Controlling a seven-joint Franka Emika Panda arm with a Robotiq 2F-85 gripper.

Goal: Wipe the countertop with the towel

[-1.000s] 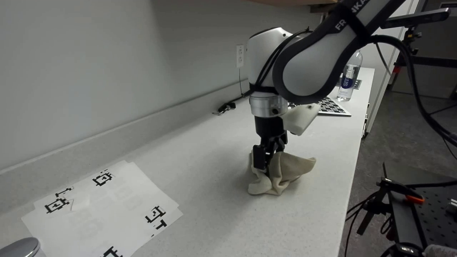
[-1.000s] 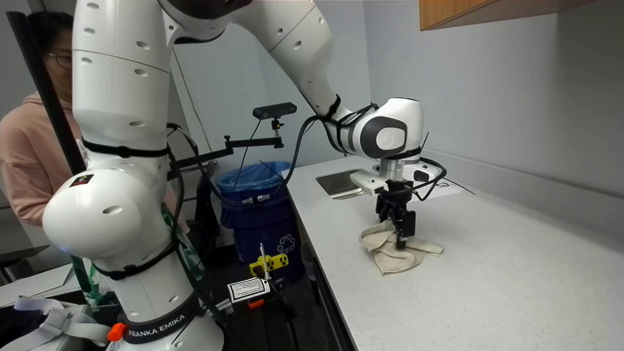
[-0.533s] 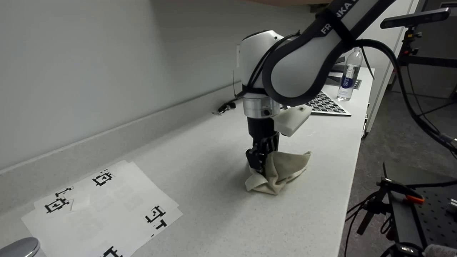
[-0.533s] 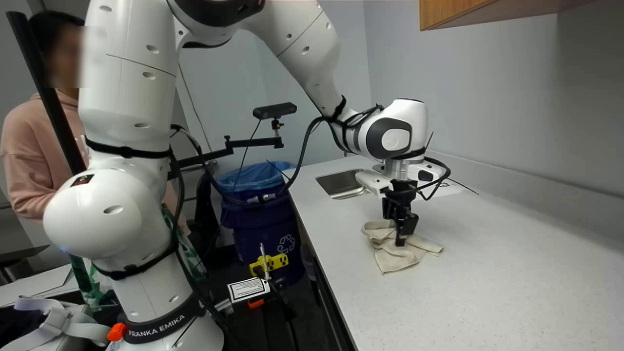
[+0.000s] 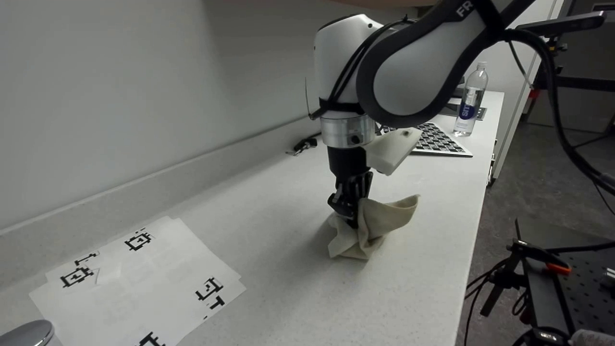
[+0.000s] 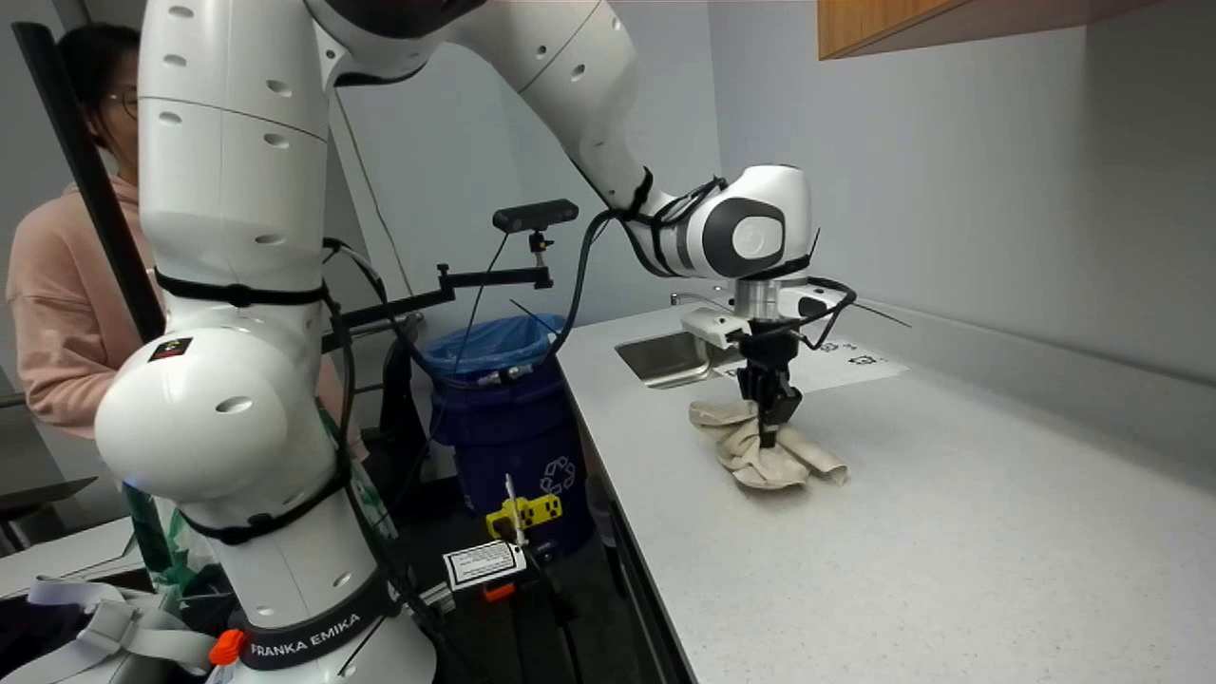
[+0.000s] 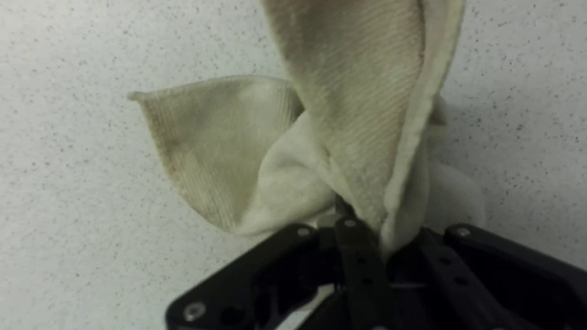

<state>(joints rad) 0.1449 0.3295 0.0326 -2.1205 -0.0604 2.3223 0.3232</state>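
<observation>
The cream-beige towel (image 5: 387, 218) is bunched up around the tips of my gripper (image 5: 354, 222), which is shut on it. In the wrist view a thick fold of the towel (image 7: 357, 91) runs up from between the black fingers, and a corner flares out to the left; the fingertips are buried in cloth. Below lies the off-white speckled countertop (image 5: 288, 302). The exterior view from behind the arm has the towel (image 6: 774, 467) with a soft shadow under its front edge. Its lowest folds touch the countertop (image 6: 902, 570).
White paper sheets (image 5: 139, 283) with black markers lie near the wall. A checkered board (image 5: 437, 139), a water bottle (image 5: 470, 103) and a small black item (image 5: 305, 144) stand farther along. A metal sink (image 6: 670, 359) is set into the counter. A person (image 6: 81, 285) is behind the arm.
The jaws have come together on the towel. After a small dip and sideways shift, the arm has risen a little, drawing the cloth up and gathering its folds more tightly.
</observation>
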